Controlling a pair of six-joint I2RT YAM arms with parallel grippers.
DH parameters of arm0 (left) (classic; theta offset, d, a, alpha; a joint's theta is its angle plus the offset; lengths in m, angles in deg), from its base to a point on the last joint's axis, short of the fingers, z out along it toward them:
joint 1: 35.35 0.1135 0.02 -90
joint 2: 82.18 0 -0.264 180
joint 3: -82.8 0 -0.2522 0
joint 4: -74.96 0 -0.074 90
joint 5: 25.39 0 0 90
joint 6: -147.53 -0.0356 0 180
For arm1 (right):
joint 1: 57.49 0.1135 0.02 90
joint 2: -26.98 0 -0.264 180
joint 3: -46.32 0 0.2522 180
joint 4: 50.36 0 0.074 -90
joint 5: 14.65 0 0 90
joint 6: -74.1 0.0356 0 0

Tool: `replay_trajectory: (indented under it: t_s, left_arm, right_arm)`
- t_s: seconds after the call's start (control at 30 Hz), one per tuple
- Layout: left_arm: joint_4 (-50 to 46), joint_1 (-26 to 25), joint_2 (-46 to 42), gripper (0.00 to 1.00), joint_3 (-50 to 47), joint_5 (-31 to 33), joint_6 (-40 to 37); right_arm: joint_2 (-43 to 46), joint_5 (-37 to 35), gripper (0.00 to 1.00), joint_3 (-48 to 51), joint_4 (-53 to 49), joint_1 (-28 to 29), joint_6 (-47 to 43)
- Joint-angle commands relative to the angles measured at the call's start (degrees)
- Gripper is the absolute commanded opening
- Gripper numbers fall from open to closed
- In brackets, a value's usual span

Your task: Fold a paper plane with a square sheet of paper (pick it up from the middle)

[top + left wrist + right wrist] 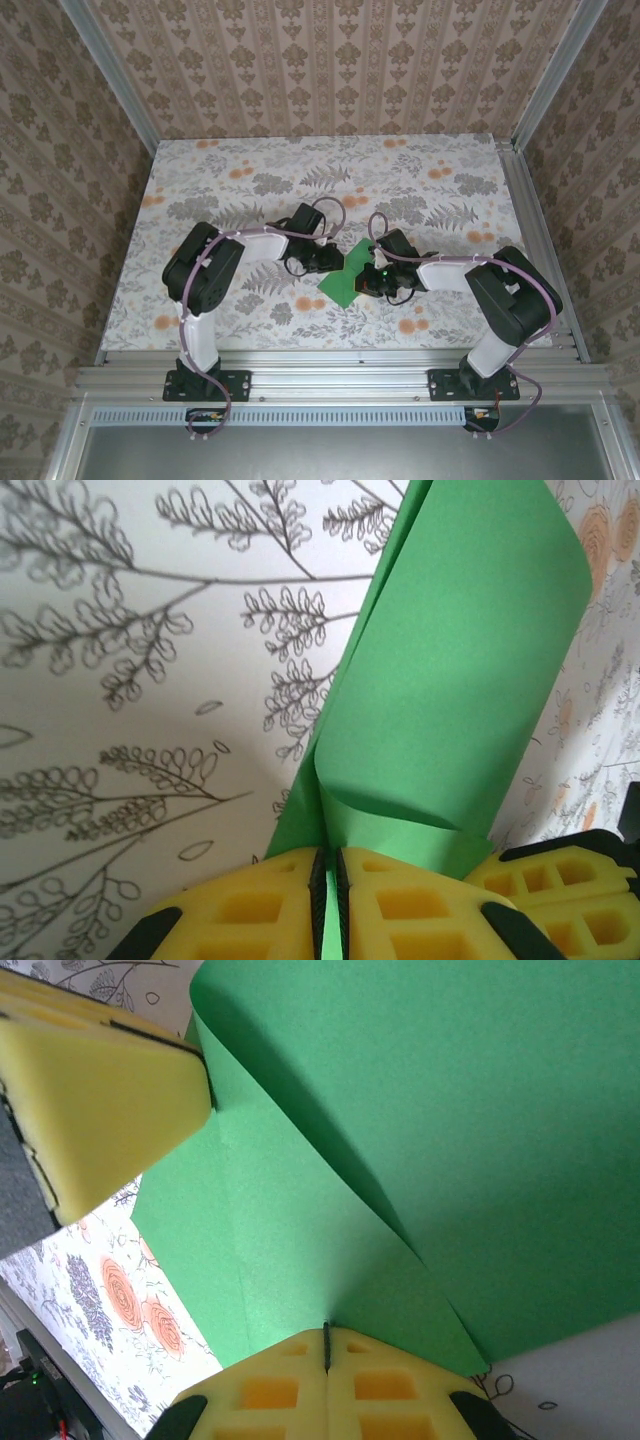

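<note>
The thin bright green square sheet of paper (pixel 340 283) lies in the middle of the flowery table (pixel 250 170), between the two pincers. It is light and bendy, and it can crease or rip, so I think a soft pinch at the edges is best.

The left gripper (pixel 328 868) at its 10 o'clock side is slightly open at the paper. The right gripper (pixel 326 1342) at 3 o'clock pinches it. One flap curls over. From above, the paper's long way runs from 7 o'clock to 1 o'clock. It has no sharp nose yet.

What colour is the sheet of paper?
The sheet of paper is plain bright green, clearest from the right wrist.
</note>
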Motion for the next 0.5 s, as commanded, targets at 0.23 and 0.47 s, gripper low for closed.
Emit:
replay_trajectory:
  t_s: [0.23,0.47]
  left_arm:
    - [-4.3,1.0,-4.3,0.16,3.5,6.9,-4.3]
    - [-2.9,-2.4,-7.7,0.16,-0.7,2.9,-1.3]
  right_arm:
    - [-0.8,-3.7,0.02,0.6,-8.7,0.6,-1.4]
    - [-1.3,-3.4,0.02,0.1,-8.2,0.6,-1.8]
